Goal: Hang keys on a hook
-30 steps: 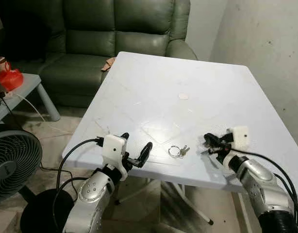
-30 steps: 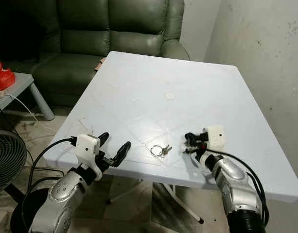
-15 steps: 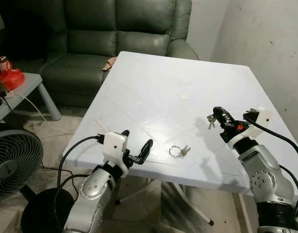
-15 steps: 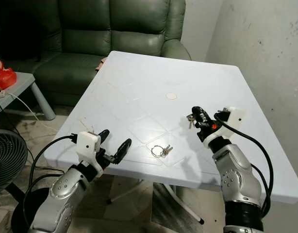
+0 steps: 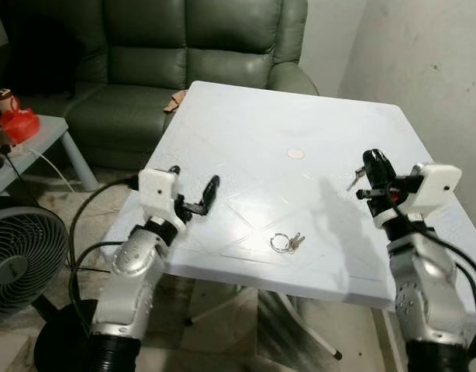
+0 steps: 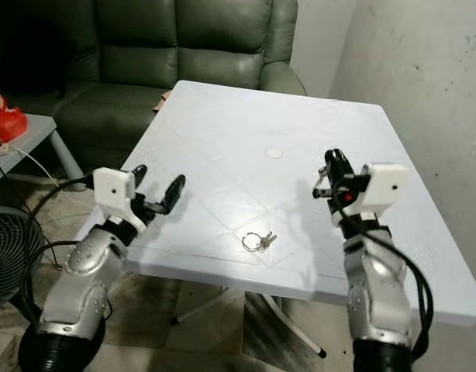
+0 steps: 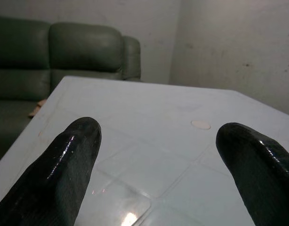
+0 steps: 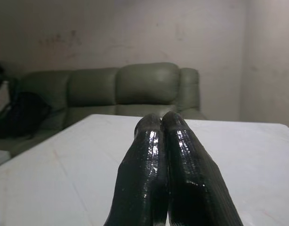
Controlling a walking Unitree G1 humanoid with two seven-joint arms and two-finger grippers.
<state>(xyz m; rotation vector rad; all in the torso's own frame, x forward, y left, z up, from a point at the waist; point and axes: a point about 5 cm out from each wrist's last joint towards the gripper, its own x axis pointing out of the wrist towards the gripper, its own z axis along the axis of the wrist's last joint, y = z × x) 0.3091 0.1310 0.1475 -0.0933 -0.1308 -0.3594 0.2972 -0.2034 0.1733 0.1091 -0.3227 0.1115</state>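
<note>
A ring of keys point(image 5: 286, 242) lies on the white table point(image 5: 246, 132) close to its front edge. My right gripper point(image 5: 371, 157) is raised over the table's right side, its black fingers pressed together in the right wrist view point(image 8: 162, 117). A small key point(image 5: 354, 178) dangles beside those fingers. My left gripper point(image 5: 194, 175) is lifted over the table's front left part, open, with nothing between its fingers point(image 7: 74, 155). The ring of keys lies between the two arms, lower than both.
A small white disc point(image 5: 295, 153) sits mid-table. A green sofa point(image 5: 184, 54) stands behind the table. At the left are a fan point(image 5: 21, 260) on the floor and a low side table point(image 5: 36, 136) with a red object point(image 5: 19, 124). A wall point(image 5: 432, 70) rises at the right.
My right gripper has risen from the table's front edge, nearly straight up, with the small key. My left gripper has lifted from just above the front edge to higher over the table.
</note>
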